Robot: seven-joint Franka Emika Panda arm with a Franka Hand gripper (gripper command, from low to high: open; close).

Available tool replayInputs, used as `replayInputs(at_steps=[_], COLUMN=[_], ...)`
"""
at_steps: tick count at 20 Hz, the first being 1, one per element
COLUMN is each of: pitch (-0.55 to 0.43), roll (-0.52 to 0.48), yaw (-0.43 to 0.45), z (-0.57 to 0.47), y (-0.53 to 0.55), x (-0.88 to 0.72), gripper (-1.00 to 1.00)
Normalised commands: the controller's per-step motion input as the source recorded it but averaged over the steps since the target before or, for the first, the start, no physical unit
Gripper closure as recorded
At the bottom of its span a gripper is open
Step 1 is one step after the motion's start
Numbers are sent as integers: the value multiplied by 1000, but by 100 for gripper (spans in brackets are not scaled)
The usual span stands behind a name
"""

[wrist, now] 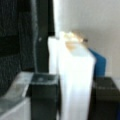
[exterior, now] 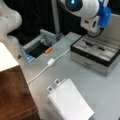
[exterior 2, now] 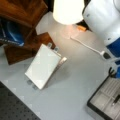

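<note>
Spreading pale and mostly bare, the tabletop (exterior: 82,82) leaves open room between a spiral notebook (exterior: 70,101) near a front view's bottom edge and the open black-rimmed case (exterior: 96,53) at its right. The tool (wrist: 75,82) hangs over that case, its black fingers (wrist: 43,97) clamping the edge of the raised lid.
</note>
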Motion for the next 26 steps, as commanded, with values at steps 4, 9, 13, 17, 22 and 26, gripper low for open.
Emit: replayInputs(at_steps=[4, 9, 13, 17, 22, 26], pitch=[94, 79, 70, 63, 77, 111], roll=[-5, -6, -8, 2, 13, 9], yaw=[-11, -55, -69, -72, -68, -32], z=[73, 55, 56, 30, 59, 117], y=[298, 330, 297, 273, 241, 142], x=[97, 90, 81, 93, 141, 161], gripper=[-100, -100, -100, -100, -100, -100])
